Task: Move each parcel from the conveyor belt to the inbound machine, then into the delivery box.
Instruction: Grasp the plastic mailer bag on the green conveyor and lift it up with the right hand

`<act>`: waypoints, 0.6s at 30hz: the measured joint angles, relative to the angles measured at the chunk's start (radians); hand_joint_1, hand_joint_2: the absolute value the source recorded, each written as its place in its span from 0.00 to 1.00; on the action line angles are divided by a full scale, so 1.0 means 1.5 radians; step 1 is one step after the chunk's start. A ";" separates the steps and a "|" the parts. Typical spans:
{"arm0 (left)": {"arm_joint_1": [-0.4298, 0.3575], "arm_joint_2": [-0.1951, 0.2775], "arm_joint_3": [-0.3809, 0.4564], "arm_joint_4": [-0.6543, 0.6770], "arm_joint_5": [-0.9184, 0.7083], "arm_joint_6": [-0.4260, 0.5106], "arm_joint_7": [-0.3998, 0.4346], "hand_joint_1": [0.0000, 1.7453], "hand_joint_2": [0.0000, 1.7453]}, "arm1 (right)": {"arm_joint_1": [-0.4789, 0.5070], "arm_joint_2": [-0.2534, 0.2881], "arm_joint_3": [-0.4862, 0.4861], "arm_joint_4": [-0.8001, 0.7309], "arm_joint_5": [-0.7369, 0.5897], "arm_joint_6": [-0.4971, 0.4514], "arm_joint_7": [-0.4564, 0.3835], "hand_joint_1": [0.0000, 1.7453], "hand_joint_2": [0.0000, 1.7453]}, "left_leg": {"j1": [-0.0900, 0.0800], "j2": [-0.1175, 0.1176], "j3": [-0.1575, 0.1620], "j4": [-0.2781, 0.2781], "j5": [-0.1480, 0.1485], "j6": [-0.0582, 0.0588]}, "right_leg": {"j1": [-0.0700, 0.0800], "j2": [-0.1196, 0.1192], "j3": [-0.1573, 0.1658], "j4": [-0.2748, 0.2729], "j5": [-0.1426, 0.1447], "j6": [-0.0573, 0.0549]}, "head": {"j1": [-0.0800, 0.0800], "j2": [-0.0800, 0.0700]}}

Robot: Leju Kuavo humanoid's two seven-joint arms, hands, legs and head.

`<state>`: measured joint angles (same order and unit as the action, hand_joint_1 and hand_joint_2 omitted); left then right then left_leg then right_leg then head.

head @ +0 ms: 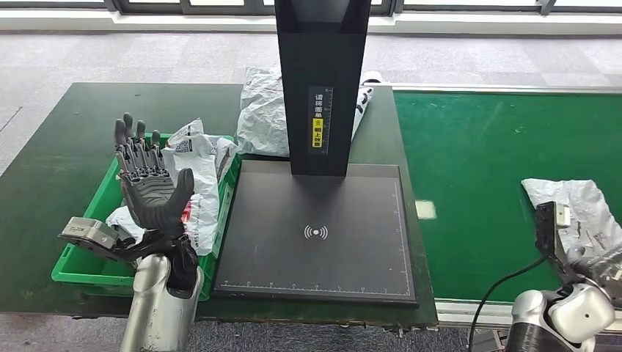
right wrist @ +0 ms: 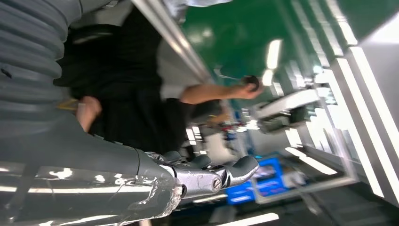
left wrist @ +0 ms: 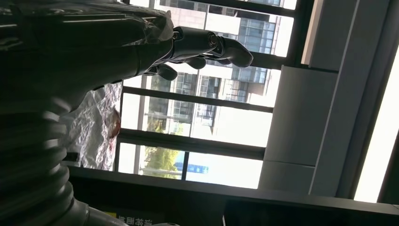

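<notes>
My left hand [head: 149,182] is raised over the green delivery box [head: 77,268], palm up, fingers spread, holding nothing; its fingers [left wrist: 207,47] point toward the windows in the left wrist view. Several grey-white parcels [head: 196,172] lie in the box, and one of them [left wrist: 94,127] appears beside that hand. One grey parcel [head: 572,205] lies on the green conveyor belt [head: 484,161] at the right. My right hand [head: 598,268] sits at that parcel's near edge, mostly past the frame edge; its fingers [right wrist: 207,167] are loosely extended with nothing in them.
The inbound machine's black scan plate [head: 315,235] lies in the middle with its black column [head: 321,81] behind. A further grey parcel [head: 260,110] lies behind the column. A person in black [right wrist: 141,94] stands at the belt's near side.
</notes>
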<state>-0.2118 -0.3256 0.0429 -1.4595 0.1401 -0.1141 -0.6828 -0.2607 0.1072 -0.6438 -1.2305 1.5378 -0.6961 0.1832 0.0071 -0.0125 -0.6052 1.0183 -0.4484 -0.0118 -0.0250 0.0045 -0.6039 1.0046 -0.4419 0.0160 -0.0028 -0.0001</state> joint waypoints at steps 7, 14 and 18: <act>0.019 0.004 -0.025 0.007 0.020 -0.030 0.013 0.00 1.00 | -0.007 -0.084 0.036 0.129 -0.005 -0.001 0.070 0.00 1.00 | 0.000 0.000 0.000 0.000 0.000 0.000 | 0.000 0.000 0.000 0.000 0.000 0.000 | 0.000 0.000; 0.047 0.007 -0.039 0.007 0.021 -0.033 0.015 0.00 1.00 | -0.073 -0.099 -0.073 0.297 -0.272 0.001 -0.298 0.00 1.00 | 0.000 0.001 0.000 0.000 0.000 0.000 | 0.000 0.001 -0.001 0.000 0.000 0.000 | 0.000 0.000; 0.053 0.009 -0.046 0.009 0.020 -0.034 0.015 0.00 1.00 | -0.102 -0.107 -0.142 0.386 -0.390 0.018 -0.444 0.00 1.00 | 0.000 0.001 0.000 0.000 0.000 0.000 | 0.000 0.001 -0.001 0.000 0.000 0.000 | 0.000 0.000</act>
<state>-0.1319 -0.3128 -0.0267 -1.4460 0.1703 -0.1646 -0.6609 -0.4132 -0.0538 -0.8565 -0.6520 0.9532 -0.6693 -0.4822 0.0073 -0.0112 -0.6055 1.0179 -0.4483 -0.0118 -0.0248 0.0055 -0.6049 1.0047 -0.4420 0.0159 -0.0027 -0.0001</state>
